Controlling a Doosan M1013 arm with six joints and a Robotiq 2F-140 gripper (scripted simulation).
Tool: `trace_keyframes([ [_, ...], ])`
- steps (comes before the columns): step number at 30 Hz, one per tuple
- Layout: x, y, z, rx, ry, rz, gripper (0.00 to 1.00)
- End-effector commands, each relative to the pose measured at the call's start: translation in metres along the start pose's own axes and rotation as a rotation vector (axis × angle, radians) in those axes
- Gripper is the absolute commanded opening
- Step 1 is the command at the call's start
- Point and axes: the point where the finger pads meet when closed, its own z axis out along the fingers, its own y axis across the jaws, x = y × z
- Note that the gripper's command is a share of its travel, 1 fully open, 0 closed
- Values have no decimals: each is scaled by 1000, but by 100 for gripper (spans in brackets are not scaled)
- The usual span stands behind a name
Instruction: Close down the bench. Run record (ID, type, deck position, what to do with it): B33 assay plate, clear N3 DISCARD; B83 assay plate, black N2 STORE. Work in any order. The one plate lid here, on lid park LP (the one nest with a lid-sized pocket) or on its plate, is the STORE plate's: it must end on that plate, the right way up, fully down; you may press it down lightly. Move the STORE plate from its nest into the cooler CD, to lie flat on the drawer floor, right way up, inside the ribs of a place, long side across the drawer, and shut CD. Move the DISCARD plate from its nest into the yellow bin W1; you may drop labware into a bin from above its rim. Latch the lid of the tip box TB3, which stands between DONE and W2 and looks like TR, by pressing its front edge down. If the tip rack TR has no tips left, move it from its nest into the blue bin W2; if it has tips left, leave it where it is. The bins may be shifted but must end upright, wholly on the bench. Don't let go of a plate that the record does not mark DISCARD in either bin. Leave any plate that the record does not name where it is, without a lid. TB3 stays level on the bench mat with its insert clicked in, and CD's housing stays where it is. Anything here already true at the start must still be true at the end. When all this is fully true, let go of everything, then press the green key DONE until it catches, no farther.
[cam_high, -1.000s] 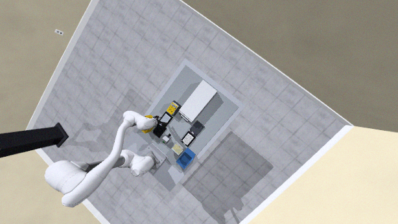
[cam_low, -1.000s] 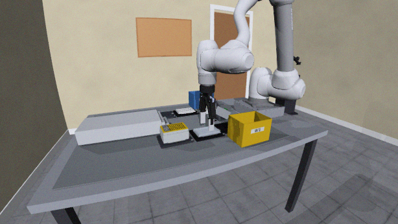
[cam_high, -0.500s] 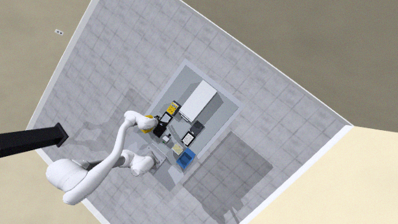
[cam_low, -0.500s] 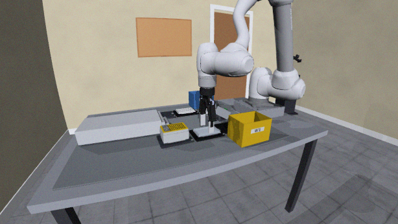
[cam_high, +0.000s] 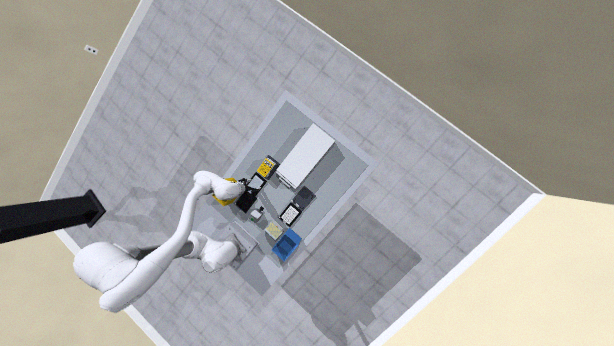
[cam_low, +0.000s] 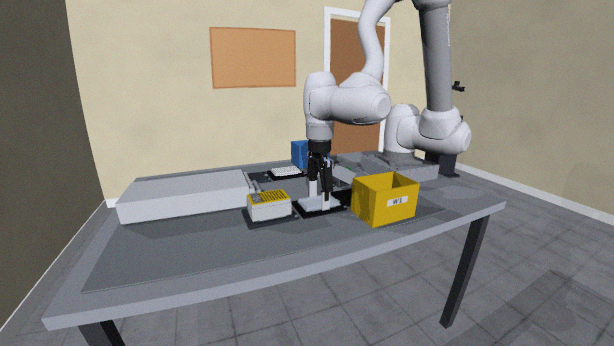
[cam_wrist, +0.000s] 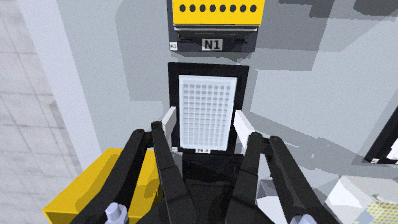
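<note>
A pale plate with a fine grid of wells (cam_wrist: 207, 112) lies flat in a black nest just below the nest marked N1. It also shows in the side view (cam_low: 317, 204) and from above (cam_high: 257, 182). My gripper (cam_wrist: 205, 115) is open and points straight down, and its two pads stand either side of the plate's near end without pinching it. The gripper also shows in the side view (cam_low: 320, 192). The yellow-topped tip rack TR (cam_wrist: 216, 11) sits on N1. A black plate-sized thing (cam_high: 246, 201) fills the nest behind the gripper.
The yellow bin W1 (cam_low: 385, 197) stands close beside the gripper. The long grey cooler CD (cam_low: 182, 195) lies past the tip rack. From above I also see another gridded plate (cam_high: 290, 215), a pale tip box (cam_high: 273, 230), the blue bin (cam_high: 286, 245) and a green key (cam_high: 256, 215).
</note>
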Motion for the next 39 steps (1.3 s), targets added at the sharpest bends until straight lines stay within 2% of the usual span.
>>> trace_keyframes([
  [1, 0, 0, 1, 0, 0, 0, 66],
  [34, 0, 0, 1, 0, 0, 0, 55],
  [35, 0, 0, 1, 0, 0, 0, 0],
  [39, 0, 0, 1, 0, 0, 0, 0],
])
